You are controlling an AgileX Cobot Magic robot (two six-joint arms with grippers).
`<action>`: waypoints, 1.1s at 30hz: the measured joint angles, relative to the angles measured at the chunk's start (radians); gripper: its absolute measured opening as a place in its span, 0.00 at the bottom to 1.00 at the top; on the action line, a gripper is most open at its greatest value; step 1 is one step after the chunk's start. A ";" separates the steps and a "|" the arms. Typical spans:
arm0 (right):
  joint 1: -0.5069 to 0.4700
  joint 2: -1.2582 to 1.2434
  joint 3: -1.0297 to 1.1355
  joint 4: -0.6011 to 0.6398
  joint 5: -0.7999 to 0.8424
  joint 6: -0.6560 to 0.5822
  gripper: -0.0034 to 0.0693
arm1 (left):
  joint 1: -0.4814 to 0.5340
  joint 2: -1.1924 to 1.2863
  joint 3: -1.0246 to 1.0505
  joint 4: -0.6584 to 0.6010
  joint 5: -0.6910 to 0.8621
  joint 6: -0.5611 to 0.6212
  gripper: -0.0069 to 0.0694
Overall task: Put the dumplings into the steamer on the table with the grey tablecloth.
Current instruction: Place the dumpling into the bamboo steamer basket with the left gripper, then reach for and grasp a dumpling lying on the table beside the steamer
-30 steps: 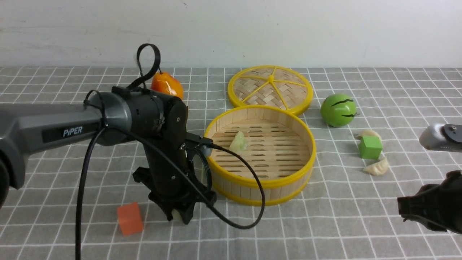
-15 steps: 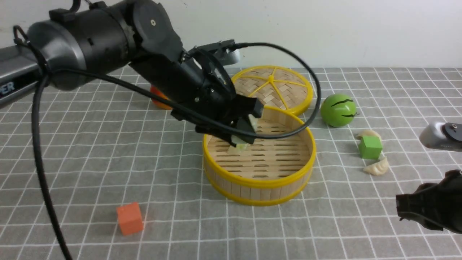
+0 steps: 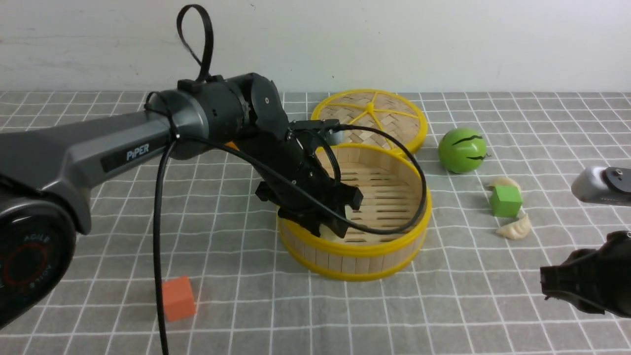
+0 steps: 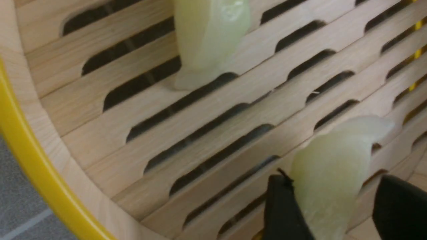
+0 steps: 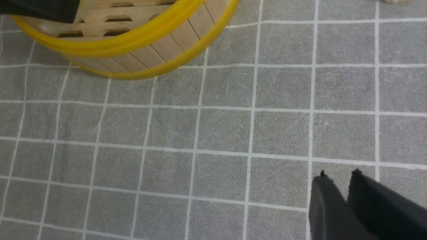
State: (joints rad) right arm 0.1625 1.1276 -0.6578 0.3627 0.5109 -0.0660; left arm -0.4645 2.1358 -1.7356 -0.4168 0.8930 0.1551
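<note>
The steamer stands mid-table on the grey tablecloth. My left gripper reaches down inside its near left part. In the left wrist view the left gripper is open around a pale green dumpling: one finger touches it, the other stands clear. A second green dumpling lies on the slatted steamer floor. Two cream dumplings lie on the cloth right of the steamer. My right gripper hovers at the near right, slightly open and empty.
The woven lid lies behind the steamer. A green striped ball and a green cube sit beside the cream dumplings. An orange cube stands near left. The left arm's cable loops over the steamer.
The left arm lifted the green dumpling from the cloth beside the steamer, carried it over the rim and lowered it inside. Its jaws have widened. The right arm has not moved.
</note>
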 joint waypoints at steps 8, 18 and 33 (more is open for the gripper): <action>0.000 0.000 -0.008 -0.008 -0.010 0.000 0.21 | 0.000 -0.013 -0.052 0.038 0.091 -0.005 0.81; 0.000 0.130 -0.309 -0.089 0.052 0.000 0.29 | 0.000 -0.187 -0.258 0.252 0.333 -0.209 0.57; -0.129 0.891 -0.998 -0.263 0.203 0.072 0.69 | 0.001 -0.808 0.150 0.452 0.351 -0.255 0.10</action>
State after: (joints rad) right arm 0.0333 2.0191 -1.6559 0.0998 0.7143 0.0056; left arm -0.4636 1.3277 -1.5851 0.0352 1.2442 -0.1000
